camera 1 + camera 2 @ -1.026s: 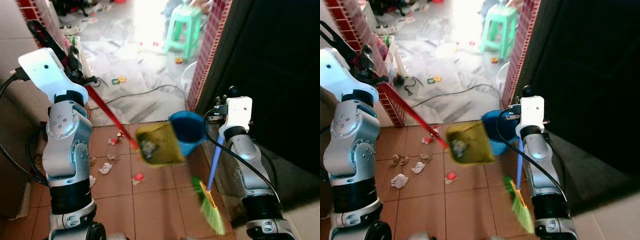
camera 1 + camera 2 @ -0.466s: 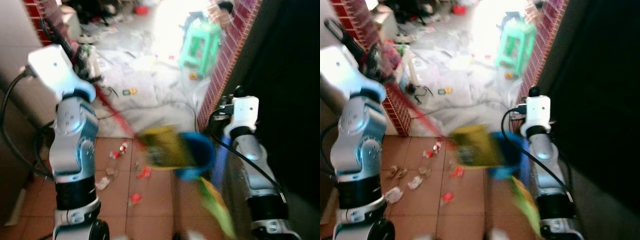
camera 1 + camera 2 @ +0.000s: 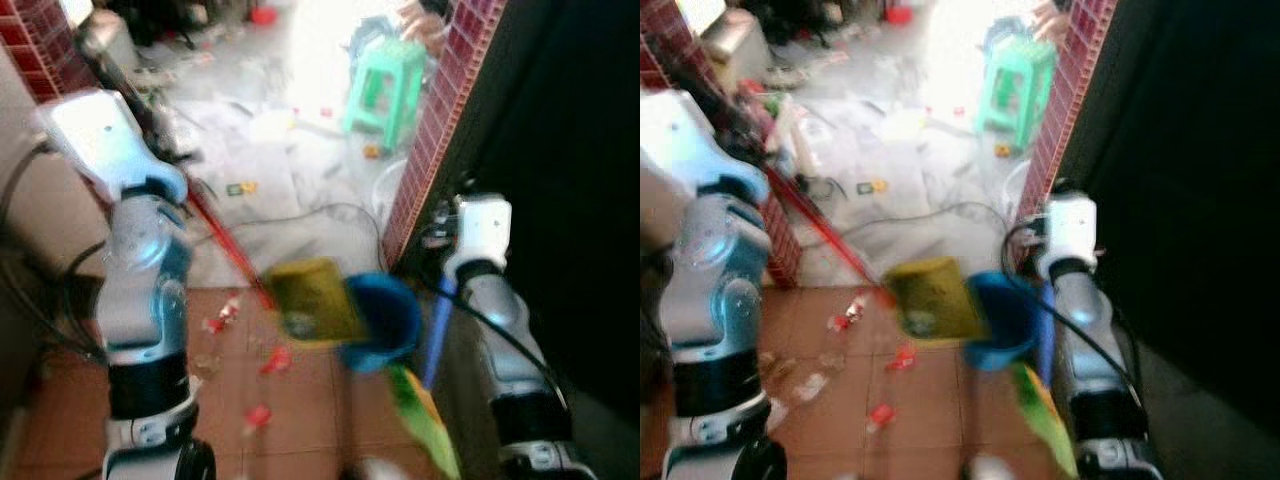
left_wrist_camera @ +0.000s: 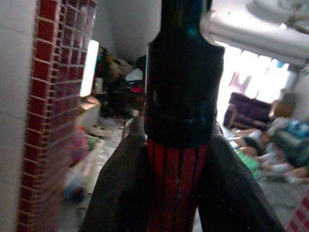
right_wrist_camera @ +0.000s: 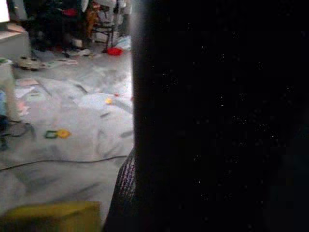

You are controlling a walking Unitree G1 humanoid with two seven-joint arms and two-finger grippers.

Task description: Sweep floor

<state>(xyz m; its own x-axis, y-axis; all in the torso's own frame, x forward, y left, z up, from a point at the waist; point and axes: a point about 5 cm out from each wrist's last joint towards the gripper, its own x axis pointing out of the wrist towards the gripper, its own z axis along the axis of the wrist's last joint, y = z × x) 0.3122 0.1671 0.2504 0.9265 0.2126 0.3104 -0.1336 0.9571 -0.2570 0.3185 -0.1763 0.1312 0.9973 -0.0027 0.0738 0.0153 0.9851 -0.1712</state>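
My left gripper (image 4: 177,145) is shut on the red handle (image 3: 225,243) of a yellow dustpan (image 3: 312,300), its black fingers (image 4: 120,193) on either side of the handle. The dustpan hangs above the tiles with some litter in it and overlaps the left rim of a blue bucket (image 3: 388,320). At my right, my right gripper (image 3: 452,262) is shut on a broom's blue handle (image 3: 434,335). The green bristles (image 3: 428,425) hang low beside the bucket. The picture is blurred.
Red and white scraps (image 3: 262,388) lie on the terracotta tiles under the dustpan. A red brick wall (image 3: 430,130) and a dark opening stand on the right. Beyond lie a grey floor with a black cable (image 3: 310,213), small toys and a green stool (image 3: 385,80).
The whole picture has swayed and blurred, so the camera moved. The dustpan stays against the bucket's left rim. Both grippers keep their holds.
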